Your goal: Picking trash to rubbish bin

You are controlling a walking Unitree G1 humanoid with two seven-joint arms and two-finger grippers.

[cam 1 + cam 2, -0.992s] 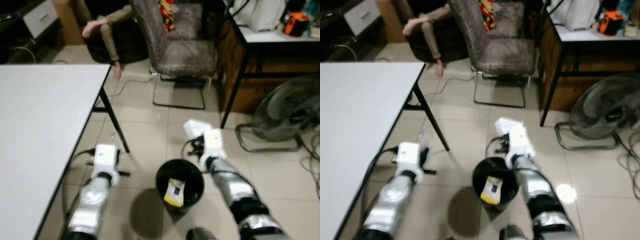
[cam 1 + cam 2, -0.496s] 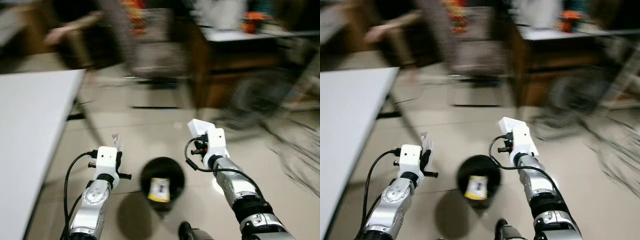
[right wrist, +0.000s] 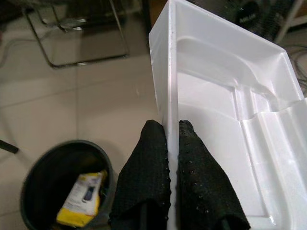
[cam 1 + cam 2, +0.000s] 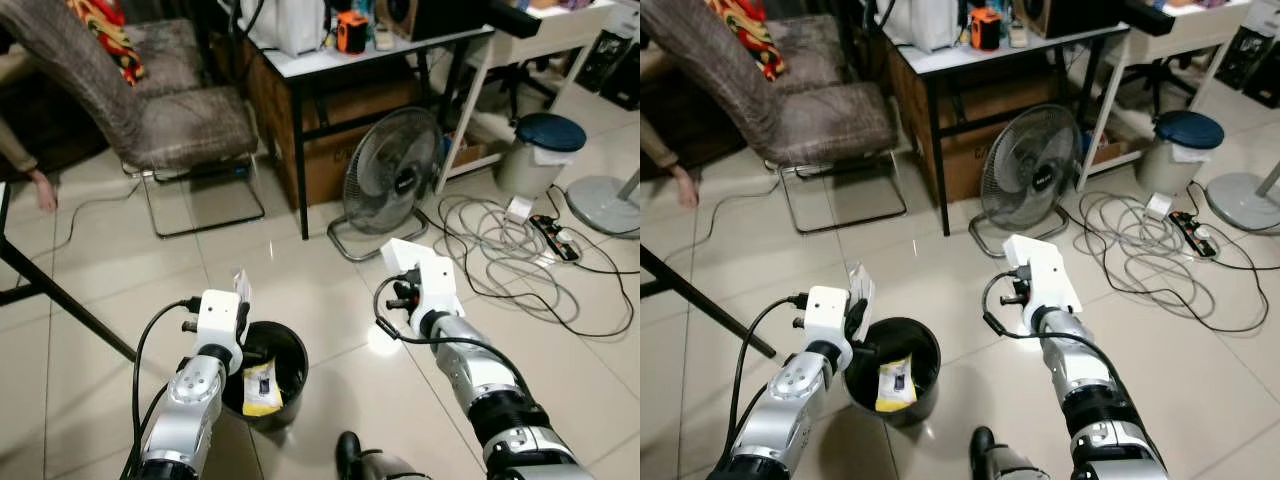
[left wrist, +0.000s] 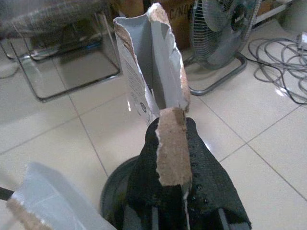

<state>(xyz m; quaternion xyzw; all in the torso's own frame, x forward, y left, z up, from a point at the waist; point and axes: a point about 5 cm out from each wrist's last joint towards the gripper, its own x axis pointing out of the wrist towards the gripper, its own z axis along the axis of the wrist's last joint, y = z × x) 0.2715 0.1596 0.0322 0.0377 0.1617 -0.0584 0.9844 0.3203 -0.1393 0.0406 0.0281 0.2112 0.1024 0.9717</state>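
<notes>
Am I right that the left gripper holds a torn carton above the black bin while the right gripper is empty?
Not quite: the right gripper is shut on a white plastic tray, as the right wrist view shows. The left gripper does hold the torn carton above the black bin.

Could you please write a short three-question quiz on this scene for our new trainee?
1. True or false: the black bin already contains a yellow packet.
2. What does the right gripper hold? A) a white plastic tray B) a cable C) a fan
3. Fill in: the left gripper has its jaws shut on a torn ___ carton.

Key: 1 true; 2 A, the white plastic tray, clamped by its edge; 3 cardboard.
</notes>
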